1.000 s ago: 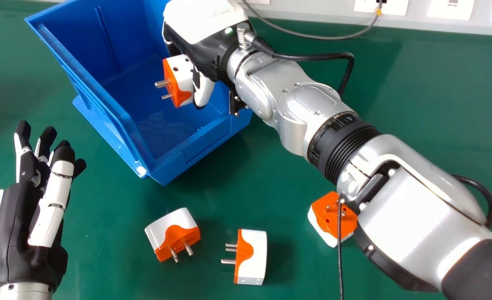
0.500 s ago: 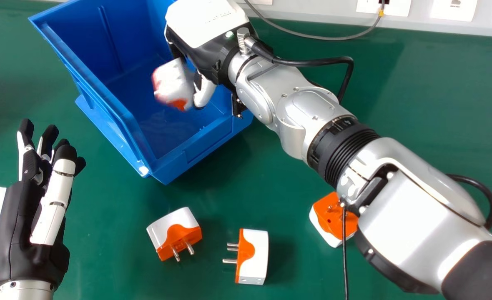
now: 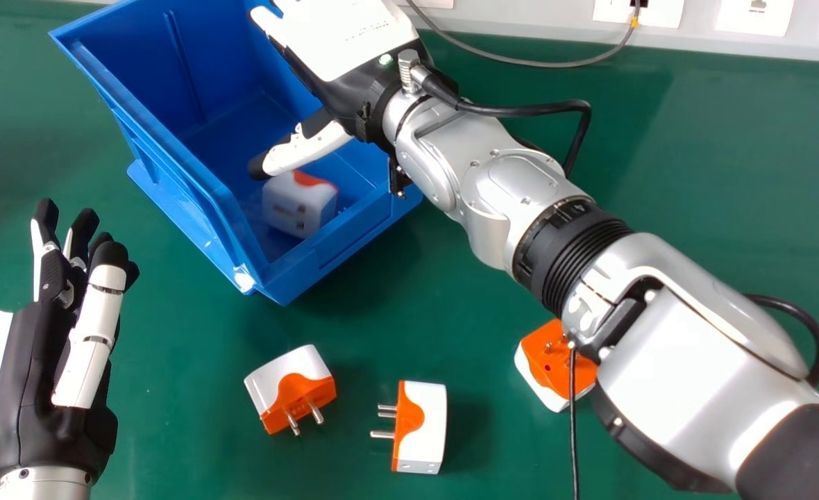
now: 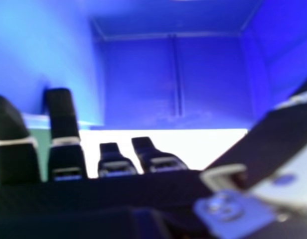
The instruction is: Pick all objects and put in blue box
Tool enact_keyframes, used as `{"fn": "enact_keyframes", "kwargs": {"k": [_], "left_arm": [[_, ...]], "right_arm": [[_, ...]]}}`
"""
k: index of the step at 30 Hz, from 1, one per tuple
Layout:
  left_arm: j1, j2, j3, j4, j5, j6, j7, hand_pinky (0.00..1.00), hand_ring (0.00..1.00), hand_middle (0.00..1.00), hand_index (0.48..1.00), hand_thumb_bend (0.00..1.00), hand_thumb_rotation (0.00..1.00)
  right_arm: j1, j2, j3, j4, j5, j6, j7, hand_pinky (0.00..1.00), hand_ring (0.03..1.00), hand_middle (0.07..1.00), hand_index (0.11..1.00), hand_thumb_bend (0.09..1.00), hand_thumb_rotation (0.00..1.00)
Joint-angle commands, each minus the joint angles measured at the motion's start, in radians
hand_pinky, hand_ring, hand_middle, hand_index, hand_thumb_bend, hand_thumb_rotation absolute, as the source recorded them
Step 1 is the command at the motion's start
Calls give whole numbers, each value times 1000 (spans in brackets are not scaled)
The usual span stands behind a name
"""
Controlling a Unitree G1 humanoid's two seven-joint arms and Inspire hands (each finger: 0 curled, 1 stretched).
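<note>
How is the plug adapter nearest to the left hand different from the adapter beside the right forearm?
The left adapter has its pins pointing toward the near side of the table, while the right adapter has its pins facing up. The left adapter is uncovered; the right adapter is partly hidden by the right forearm and crossed by a thin cable. Both are white and orange.

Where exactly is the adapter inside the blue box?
In the head view, left of centre: the adapter is in the blue box by its low front wall, just below the thumb of the right hand.
</note>
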Motion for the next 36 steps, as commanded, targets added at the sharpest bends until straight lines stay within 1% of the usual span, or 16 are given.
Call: {"fn": "enact_keyframes", "kwargs": {"k": [1, 5, 10, 12, 15, 17, 18, 21, 22, 25, 26, 27, 29, 32, 34, 36], "left_arm": [[-7, 9, 1, -5, 10, -25, -3, 945, 997, 1000, 1000, 362, 642], [-12, 10, 3, 0, 14, -27, -1, 945, 997, 1000, 1000, 362, 643], [-18, 8, 3, 9, 15, -23, 1, 942, 997, 1000, 1000, 362, 643], [-19, 7, 2, 9, 14, -20, 2, 942, 996, 1000, 1000, 362, 644], [-22, 7, 2, 12, 11, -18, 0, 942, 996, 1000, 1000, 362, 644], [-22, 7, 2, 10, 9, -15, 0, 942, 996, 1000, 1000, 363, 644], [-23, 8, 2, 10, 8, -13, 0, 942, 996, 1000, 1000, 363, 644], [-26, 10, 3, 12, 5, -8, -3, 941, 996, 1000, 1000, 364, 643], [-26, 11, 4, 14, 4, -9, -5, 941, 996, 1000, 1000, 364, 643], [-30, 15, 7, 21, 3, -10, -7, 941, 995, 1000, 1000, 364, 643], [-30, 17, 7, 21, 4, -9, -6, 942, 994, 1000, 1000, 364, 643], [-31, 18, 7, 21, 5, -9, -6, 942, 994, 1000, 1000, 364, 643], [-35, 22, 7, 27, 6, -10, -7, 942, 994, 1000, 1000, 368, 645], [-40, 25, 7, 35, 0, -10, -13, 943, 994, 1000, 1000, 371, 648], [-39, 26, 8, 34, -2, -8, -15, 944, 994, 1000, 1000, 372, 649], [-38, 28, 8, 30, 1, -2, -14, 944, 994, 1000, 1000, 374, 650]], "right_arm": [[11, -16, -6, -7, 6, 5, -6, 854, 977, 1000, 963, 625, 828], [21, -27, -16, -11, 16, -6, -27, 847, 973, 1000, 965, 621, 832], [50, -54, -59, -49, 51, -27, -51, 836, 963, 1000, 965, 602, 821], [68, -70, -73, -84, 60, -33, -61, 831, 960, 1000, 962, 574, 806], [101, -98, -88, -156, 60, -37, -67, 828, 958, 1000, 960, 561, 799], [158, -137, -96, -271, 54, -45, -80, 825, 956, 1000, 957, 528, 781], [196, -161, -100, -343, 46, -52, -93, 825, 956, 1000, 957, 528, 781], [302, -225, -114, -527, 22, -69, -131, 832, 956, 1000, 956, 485, 748], [346, -250, -125, -601, 18, -79, -140, 832, 956, 1000, 956, 485, 748], [456, -310, -166, -790, 25, -101, -145, 853, 960, 1000, 960, 417, 654], [489, -323, -180, -846, 28, -100, -140, 859, 963, 1000, 961, 399, 629], [522, -334, -193, -898, 31, -99, -135, 859, 963, 1000, 961, 399, 629], [581, -349, -217, -987, 29, -95, -128, 872, 969, 1000, 963, 373, 592], [665, -372, -247, -1111, 16, -83, -104, 883, 975, 1000, 965, 356, 559], [703, -380, -260, -1169, 7, -71, -84, 887, 977, 1000, 966, 351, 545], [758, -389, -277, -1248, -5, -50, -64, 893, 979, 1000, 968, 347, 533]]}}
